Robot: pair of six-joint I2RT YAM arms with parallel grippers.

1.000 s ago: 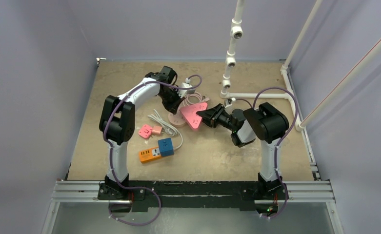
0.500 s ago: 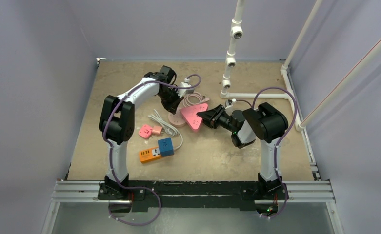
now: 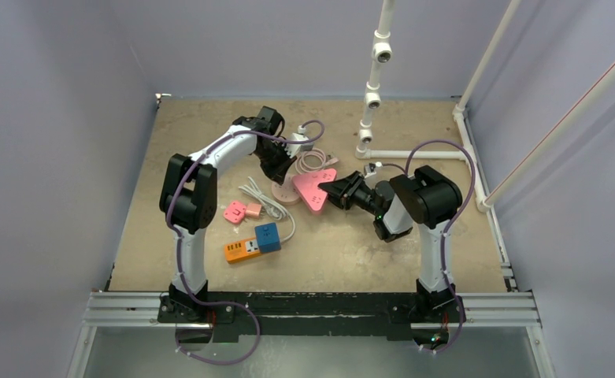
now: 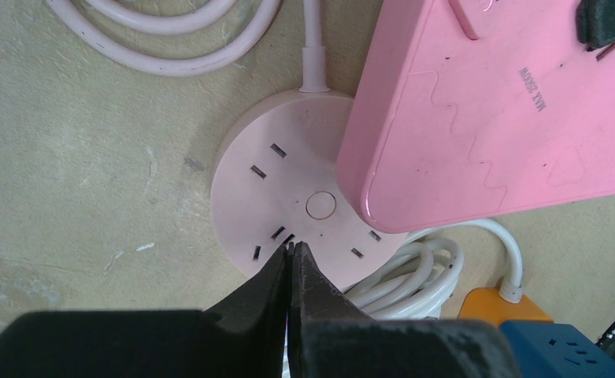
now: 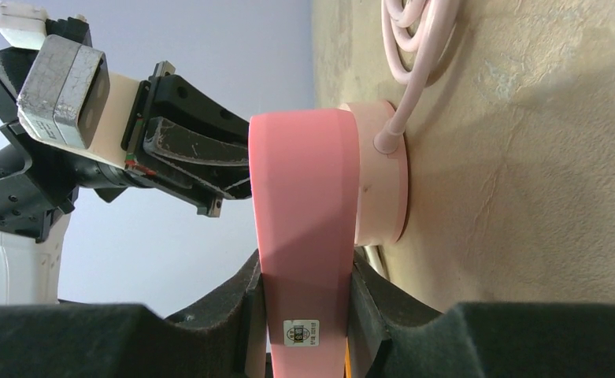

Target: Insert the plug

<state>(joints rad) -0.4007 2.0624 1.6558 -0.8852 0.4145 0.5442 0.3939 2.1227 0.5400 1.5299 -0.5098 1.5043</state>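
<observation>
My left gripper (image 3: 283, 175) is shut, its tips (image 4: 290, 248) just above the slots of a round pale pink socket (image 4: 288, 181) lying flat on the table (image 3: 282, 194). I see nothing held between its jaws. My right gripper (image 3: 334, 190) is shut on a bright pink triangular power strip (image 3: 312, 187). It holds the strip flat, overlapping the round socket (image 5: 379, 173). The strip covers the socket's right side in the left wrist view (image 4: 477, 110). The socket's pale pink cable (image 4: 178, 47) coils behind it. I cannot pick out a loose plug.
An orange power strip (image 3: 241, 250) with a blue cube adapter (image 3: 268, 236) lies at front left. A small pink adapter (image 3: 237, 211) and a white cable coil (image 3: 261, 198) lie near it. A wrist camera (image 3: 298, 143) sits behind the left gripper. A white pipe frame (image 3: 371, 102) stands at back right.
My right gripper has barely moved the pink strip. The left arm has barely moved.
</observation>
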